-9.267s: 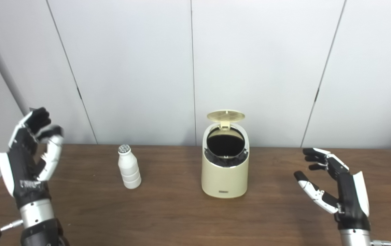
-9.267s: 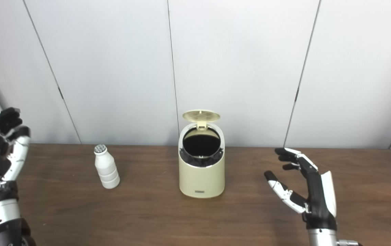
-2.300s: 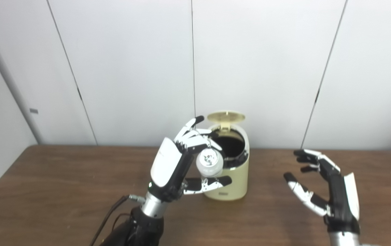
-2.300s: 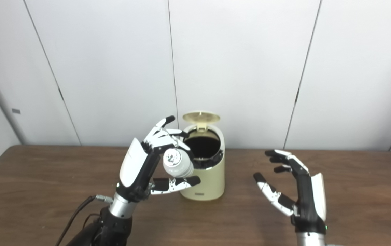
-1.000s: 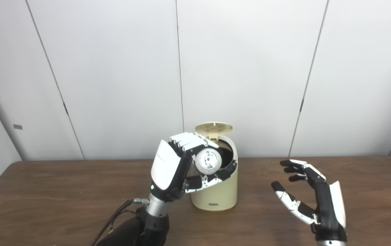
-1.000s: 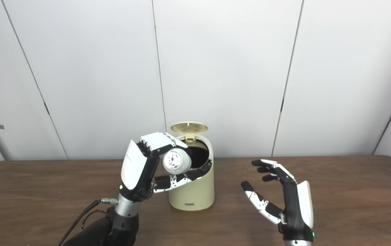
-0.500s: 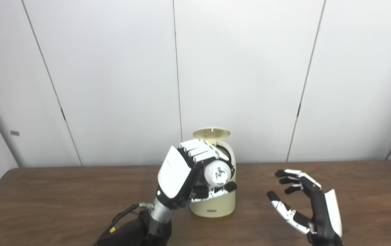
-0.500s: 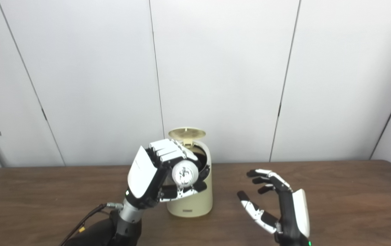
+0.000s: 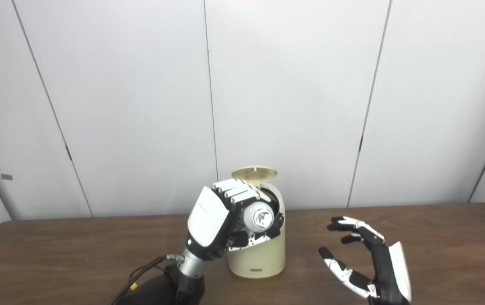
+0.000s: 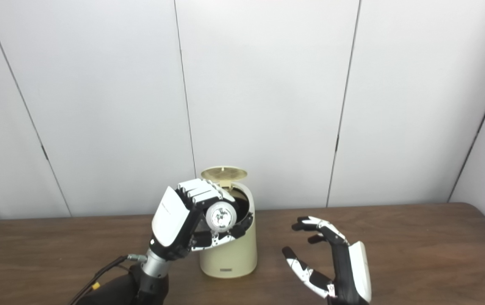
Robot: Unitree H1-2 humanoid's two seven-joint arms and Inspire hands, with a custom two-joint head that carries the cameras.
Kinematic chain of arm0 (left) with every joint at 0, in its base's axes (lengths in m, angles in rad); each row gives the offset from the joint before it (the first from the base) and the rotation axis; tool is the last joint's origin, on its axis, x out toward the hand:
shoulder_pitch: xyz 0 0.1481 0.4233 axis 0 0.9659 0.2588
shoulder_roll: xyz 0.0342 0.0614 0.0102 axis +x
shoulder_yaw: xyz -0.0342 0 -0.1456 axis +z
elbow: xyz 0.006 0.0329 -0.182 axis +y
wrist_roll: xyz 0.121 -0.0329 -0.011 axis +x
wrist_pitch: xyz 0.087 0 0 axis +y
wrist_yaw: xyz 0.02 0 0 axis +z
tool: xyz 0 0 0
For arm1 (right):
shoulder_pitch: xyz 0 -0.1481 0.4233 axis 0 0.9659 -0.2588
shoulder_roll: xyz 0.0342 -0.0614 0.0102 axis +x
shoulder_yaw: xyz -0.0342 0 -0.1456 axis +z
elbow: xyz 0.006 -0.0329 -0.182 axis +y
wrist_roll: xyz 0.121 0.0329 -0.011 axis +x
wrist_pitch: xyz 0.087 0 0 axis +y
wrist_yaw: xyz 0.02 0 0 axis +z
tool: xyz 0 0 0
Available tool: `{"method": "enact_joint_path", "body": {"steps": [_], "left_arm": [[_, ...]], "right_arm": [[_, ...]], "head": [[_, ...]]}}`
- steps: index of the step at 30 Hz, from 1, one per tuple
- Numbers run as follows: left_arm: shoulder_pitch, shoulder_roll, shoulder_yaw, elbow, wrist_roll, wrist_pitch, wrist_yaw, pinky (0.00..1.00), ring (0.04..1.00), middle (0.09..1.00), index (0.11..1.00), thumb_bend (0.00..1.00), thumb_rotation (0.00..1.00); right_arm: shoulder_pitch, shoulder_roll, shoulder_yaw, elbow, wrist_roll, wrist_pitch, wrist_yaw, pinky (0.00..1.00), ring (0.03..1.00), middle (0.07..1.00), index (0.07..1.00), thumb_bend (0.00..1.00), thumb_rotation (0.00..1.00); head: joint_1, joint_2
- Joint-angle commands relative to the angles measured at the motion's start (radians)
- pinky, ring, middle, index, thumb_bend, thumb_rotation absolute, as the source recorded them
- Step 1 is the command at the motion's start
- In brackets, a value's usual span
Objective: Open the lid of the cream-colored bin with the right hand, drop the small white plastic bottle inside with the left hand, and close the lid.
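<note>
From the left eye view I see the bottle end-on, its foil cap facing me with a dark mark on it, and it covers most of the bin's mouth, so only a thin dark sliver of the opening shows to the right of it. The right eye view gives me a little more: the bottle sits further left against the mouth there, and a dark crescent of the bin's inside shows to its right. In neither view can I see the bottom of the bin, so I cannot tell whether anything lies in it.

My left hand is clasped around the bottle, fingers curled over the top of it and the thumb underneath, holding it tilted at the front rim of the bin's opening. Whether the bottle's far end is already past the rim I cannot tell. The lid stands raised on its hinge at the back of the bin, its ribbed underside turned toward me.

The bin stands on the tabletop about midway between the left and right edges, nearer the back edge than the front one. My right hand is to the right of the bin, near but apart from it, close to the front edge, holding nothing, fingers spread and palm turned toward the bin. A cable runs along my left forearm.
</note>
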Motion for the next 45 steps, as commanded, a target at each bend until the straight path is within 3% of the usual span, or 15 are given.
{"method": "enact_joint_path", "body": {"steps": [1,12,17,23,26,45], "left_arm": [[-0.063,-0.001,0.007,0.012,-0.033,-0.005,0.033,0.39,0.466,0.507,0.450,0.50,0.00],[-0.103,-0.045,0.017,0.119,-0.158,-0.005,0.005,0.38,0.463,0.497,0.462,0.50,0.00],[-0.111,-0.056,0.014,0.129,-0.213,-0.005,-0.016,0.38,0.469,0.492,0.465,0.50,0.00],[-0.105,-0.073,0.042,0.136,-0.283,-0.005,-0.061,0.37,0.468,0.491,0.467,0.50,0.00],[-0.098,-0.079,0.061,0.132,-0.318,-0.005,-0.088,0.37,0.468,0.490,0.468,0.50,0.00],[-0.059,-0.090,0.127,0.117,-0.365,-0.005,-0.216,0.39,0.463,0.492,0.469,0.50,0.00]], "right_arm": [[-0.026,0.004,0.002,-0.034,-0.008,-0.015,-0.018,0.54,0.671,0.694,0.582,0.25,0.13],[-0.024,0.002,0.001,-0.035,-0.005,-0.022,-0.020,0.52,0.659,0.694,0.572,0.25,0.14],[-0.025,0.002,0.002,-0.045,0.011,-0.019,-0.009,0.51,0.655,0.694,0.542,0.24,0.20],[-0.025,0.000,0.004,-0.037,0.000,-0.024,-0.017,0.55,0.674,0.701,0.594,0.24,0.15],[-0.026,0.003,0.005,-0.039,-0.004,-0.019,-0.017,0.54,0.675,0.702,0.581,0.24,0.20],[-0.032,0.002,0.007,-0.027,-0.006,-0.036,-0.034,0.50,0.644,0.687,0.591,0.26,0.31]], "head": [[-0.001,-0.001],[0.013,0.000],[0.006,-0.002],[0.002,0.000],[-0.001,0.002],[-0.010,0.011]]}}
